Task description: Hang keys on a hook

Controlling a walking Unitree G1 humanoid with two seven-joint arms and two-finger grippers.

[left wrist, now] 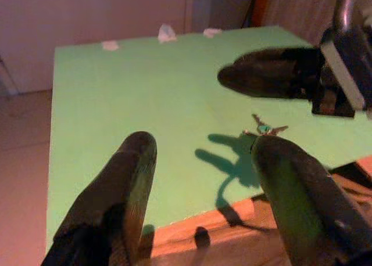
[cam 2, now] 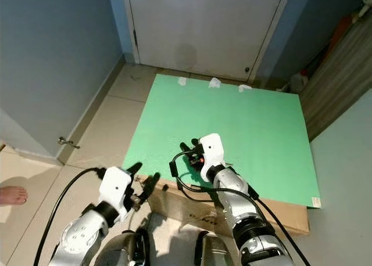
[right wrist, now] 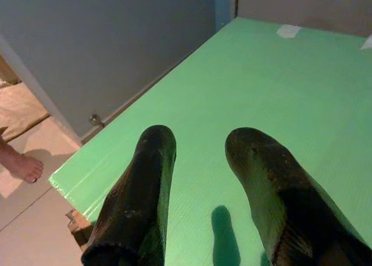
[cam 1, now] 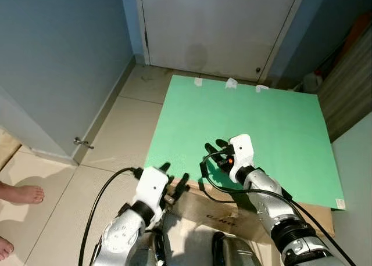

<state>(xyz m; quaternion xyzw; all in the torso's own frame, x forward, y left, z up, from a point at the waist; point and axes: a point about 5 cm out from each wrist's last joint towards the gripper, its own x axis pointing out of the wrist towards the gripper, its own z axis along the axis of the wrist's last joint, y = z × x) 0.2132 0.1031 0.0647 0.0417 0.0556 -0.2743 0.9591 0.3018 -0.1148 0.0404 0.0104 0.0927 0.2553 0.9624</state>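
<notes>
A small bunch of keys (left wrist: 264, 128) with a teal tag lies on the green board (cam 1: 261, 121), close to the board's near edge. My right gripper (cam 1: 214, 147) hovers open well above the board, its black fingers (left wrist: 273, 74) a little beyond the keys in the left wrist view. Nothing is between the fingers of the right gripper (right wrist: 200, 141). My left gripper (cam 1: 174, 176) is open and empty at the board's front left corner, over the cardboard edge, pointing toward the keys. No hook can be made out.
The green board rests on a cardboard box (cam 1: 232, 214) on the tiled floor. A white door (cam 1: 215, 28) stands beyond it, a grey wall (cam 1: 58, 57) on the left with a small metal stop (cam 1: 81, 142). A person's bare foot (cam 1: 20, 193) is at far left.
</notes>
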